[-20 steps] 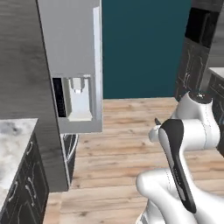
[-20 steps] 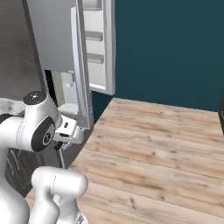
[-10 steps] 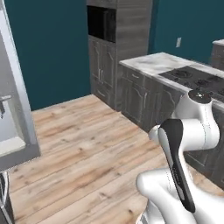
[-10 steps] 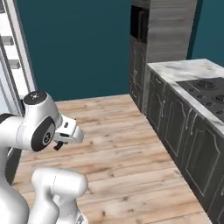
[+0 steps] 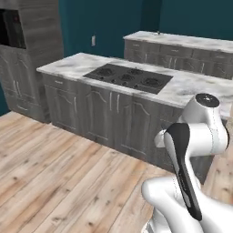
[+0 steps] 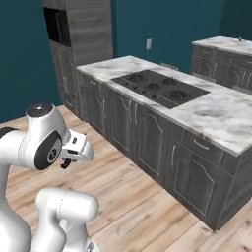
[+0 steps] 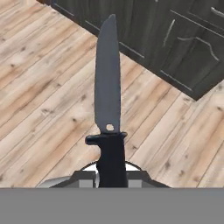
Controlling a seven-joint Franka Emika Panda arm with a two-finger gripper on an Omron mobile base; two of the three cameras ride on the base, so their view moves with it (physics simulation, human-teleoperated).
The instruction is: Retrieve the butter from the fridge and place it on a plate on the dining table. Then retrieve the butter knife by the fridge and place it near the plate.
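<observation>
Hand view, end effector (image 7: pixel 111 175) gripping butter knife (image 7: pixel 108 109), blade over wood floor (image 7: pixel 39 87)

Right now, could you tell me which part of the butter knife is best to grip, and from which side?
Grip the butter knife by its thick black handle, behind the cross-guard, coming from the butt end along its length. The flat tapered blade points away toward the wooden floor, and the jaws appear shut on that handle.

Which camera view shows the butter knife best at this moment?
The hand view shows it best: the butter knife stands out from the gripper, its whole grey blade and black handle clear against the wooden floor. The right base view gives just a small dark bit under the hand; the left base view adds nothing useful.
</observation>
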